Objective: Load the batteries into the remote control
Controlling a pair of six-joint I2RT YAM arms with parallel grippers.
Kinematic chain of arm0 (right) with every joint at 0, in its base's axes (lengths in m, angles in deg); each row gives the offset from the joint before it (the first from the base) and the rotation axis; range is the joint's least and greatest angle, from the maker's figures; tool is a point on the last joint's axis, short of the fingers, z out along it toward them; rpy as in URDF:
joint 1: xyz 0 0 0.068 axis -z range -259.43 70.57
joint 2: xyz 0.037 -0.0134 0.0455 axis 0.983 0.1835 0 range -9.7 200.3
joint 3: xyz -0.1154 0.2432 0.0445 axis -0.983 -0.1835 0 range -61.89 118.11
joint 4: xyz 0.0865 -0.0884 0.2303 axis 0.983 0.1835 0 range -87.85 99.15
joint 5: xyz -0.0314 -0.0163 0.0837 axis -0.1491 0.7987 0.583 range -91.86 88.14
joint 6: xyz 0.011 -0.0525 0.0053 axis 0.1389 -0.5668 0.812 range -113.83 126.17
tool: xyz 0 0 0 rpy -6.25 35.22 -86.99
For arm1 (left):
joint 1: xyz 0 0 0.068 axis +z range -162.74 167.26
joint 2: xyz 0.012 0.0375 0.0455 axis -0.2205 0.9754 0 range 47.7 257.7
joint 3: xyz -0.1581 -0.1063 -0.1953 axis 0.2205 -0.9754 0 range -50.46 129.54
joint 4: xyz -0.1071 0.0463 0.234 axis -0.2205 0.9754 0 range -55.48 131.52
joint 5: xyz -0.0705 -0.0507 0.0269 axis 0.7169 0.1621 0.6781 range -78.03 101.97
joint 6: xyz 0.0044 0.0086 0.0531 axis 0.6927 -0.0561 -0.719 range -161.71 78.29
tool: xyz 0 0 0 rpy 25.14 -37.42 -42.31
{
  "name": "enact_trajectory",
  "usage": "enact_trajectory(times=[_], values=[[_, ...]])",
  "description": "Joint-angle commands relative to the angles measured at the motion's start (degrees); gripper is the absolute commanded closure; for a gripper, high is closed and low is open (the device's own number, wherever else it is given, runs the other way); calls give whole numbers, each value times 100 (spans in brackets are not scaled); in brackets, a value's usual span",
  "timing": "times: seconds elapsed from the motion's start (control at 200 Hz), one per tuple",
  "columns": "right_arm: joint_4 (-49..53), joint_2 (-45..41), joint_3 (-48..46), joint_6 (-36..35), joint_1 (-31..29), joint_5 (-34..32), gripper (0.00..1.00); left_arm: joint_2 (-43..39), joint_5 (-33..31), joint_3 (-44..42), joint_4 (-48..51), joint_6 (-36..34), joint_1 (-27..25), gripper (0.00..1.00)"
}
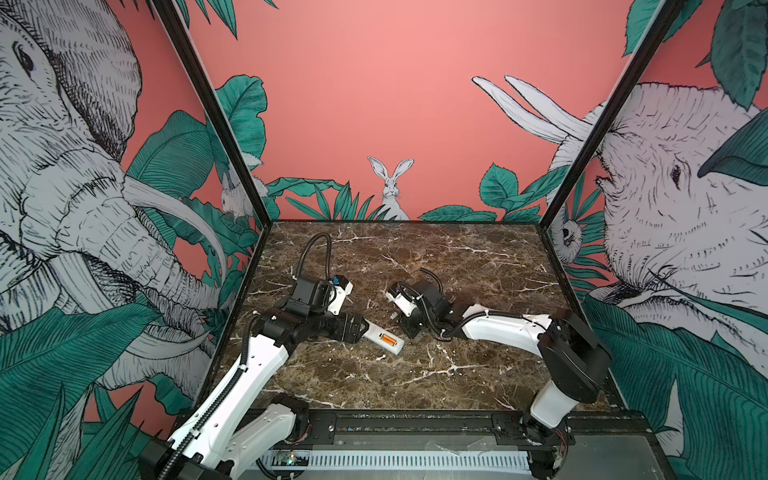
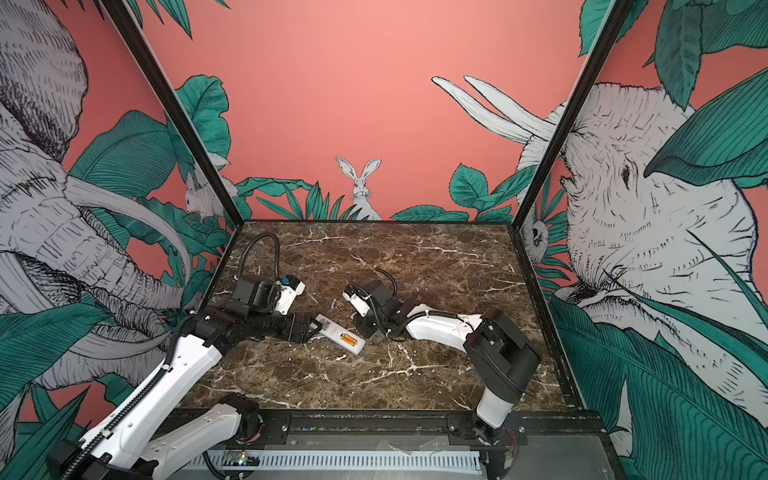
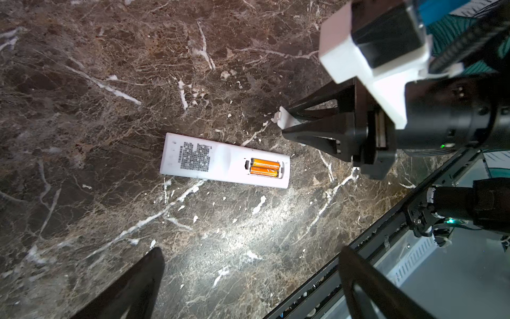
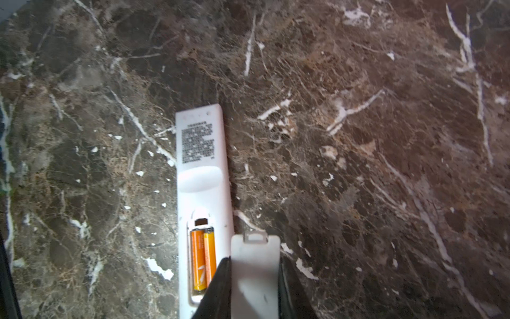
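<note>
The remote control [image 3: 220, 163] lies back up on the marble table, also seen in a top view [image 1: 380, 337] and in the right wrist view [image 4: 202, 176]. Two orange batteries [image 3: 264, 167] [image 4: 202, 259] [image 1: 388, 340] lie side by side in its open compartment. My right gripper [image 4: 254, 261] is shut on a small white cover piece [image 4: 255, 270], held just beside the compartment end of the remote control. The left wrist view shows that gripper [image 3: 285, 121] with the cover piece [image 3: 284, 117] sticking out past its tips. My left gripper [image 3: 251, 250] stands wide open with nothing between its fingers, hovering off the remote control's long side.
The black frame rail [image 1: 415, 415] runs along the table's front edge, close to the left gripper in its wrist view. Printed walls close in the left, right and back sides. In both top views the left arm's black wrist [image 2: 291, 326] covers the remote control's far end.
</note>
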Motion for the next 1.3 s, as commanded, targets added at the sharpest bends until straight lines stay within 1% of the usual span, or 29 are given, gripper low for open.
enact_trajectory(times=[0.0,0.27,0.415,0.58,0.935,1.295], values=[[-451,-34,-127,29,-149,167,76,-84,63,-88,-38,-120,23,1],[-1297,85,-414,-184,-533,154,76,-306,191,-158,-141,-119,14,1],[-1718,120,-622,-208,-559,227,76,-313,192,-171,-152,-121,19,1],[-1778,190,-702,-245,-557,276,76,-337,179,-168,-151,-121,19,1],[-2271,410,-980,-463,-559,300,76,-302,187,-172,-161,-130,14,1],[-2114,446,-1080,-793,-564,184,77,-353,121,-172,-166,-112,13,1]])
